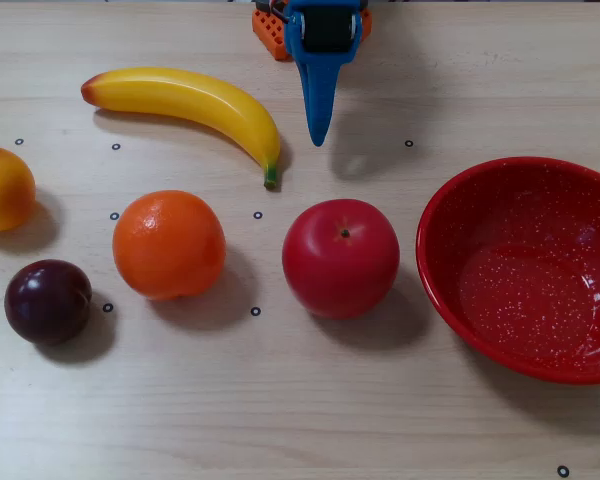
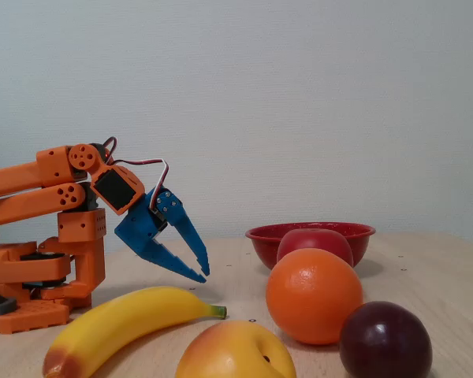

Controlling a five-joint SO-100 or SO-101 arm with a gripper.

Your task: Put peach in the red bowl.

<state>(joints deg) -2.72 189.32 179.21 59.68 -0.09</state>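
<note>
The peach (image 1: 4, 187), yellow-orange with a reddish blush, rests at the far left edge of the table in the top-down fixed view and at the bottom front in the side fixed view (image 2: 235, 350). The red bowl (image 1: 525, 266) stands at the right; from the side it is the red bowl (image 2: 310, 234) behind the apple. My blue gripper (image 1: 318, 135) is down at the table near the arm's base, far from the peach, its fingers together with nothing between them. From the side the gripper (image 2: 202, 273) points down and to the right.
A banana (image 1: 192, 101) lies beside the gripper. An orange (image 1: 169, 244) and a red apple (image 1: 341, 257) stand in a row between peach and bowl, and a dark plum near the peach. The arm's orange base (image 2: 39, 272) is at the table's back edge.
</note>
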